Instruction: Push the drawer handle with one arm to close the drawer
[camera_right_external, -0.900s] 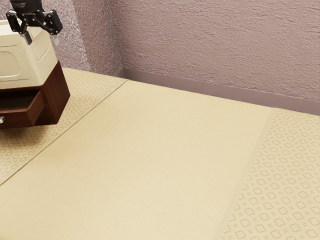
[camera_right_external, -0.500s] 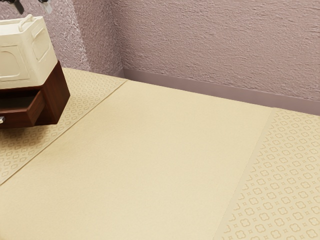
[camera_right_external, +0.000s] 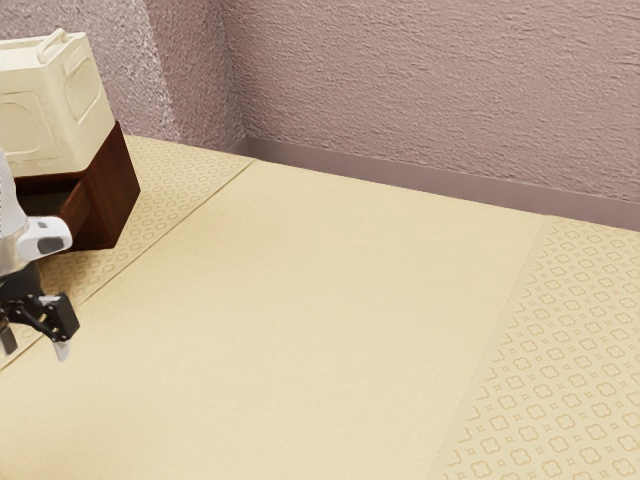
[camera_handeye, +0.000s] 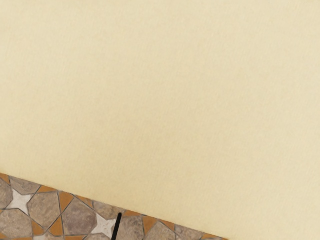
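At the exterior view's left edge comes the white, rounded robot arm (camera_right_external: 12, 245), covering the drawer's front. Below it hangs the black two-finger gripper (camera_right_external: 36, 348), its fingers spread apart and pointing down, with nothing pinched between them. The wrist view, from the hand, takes in a floor of brownish stone tiles with orange pieces and white stars (camera_handeye: 20, 201), a thin black bar (camera_handeye: 117, 227) over it, and the plain cream cloth surface (camera_handeye: 165, 100) alongside.

Behind the arm is a cream, panelled box with a raised handle on top (camera_right_external: 50, 120), sitting on a dark red-brown wooden cabinet (camera_right_external: 116, 195). The cabinet's wooden drawer (camera_right_external: 76, 208) stands open beneath the box, part of its dark inside and one side wall showing. Farther right come a rough, mottled grey-pink wall section (camera_right_external: 185, 70), a textured mauve wall (camera_right_external: 400, 90), and a cloth strip patterned with small tan motifs (camera_right_external: 560, 360).
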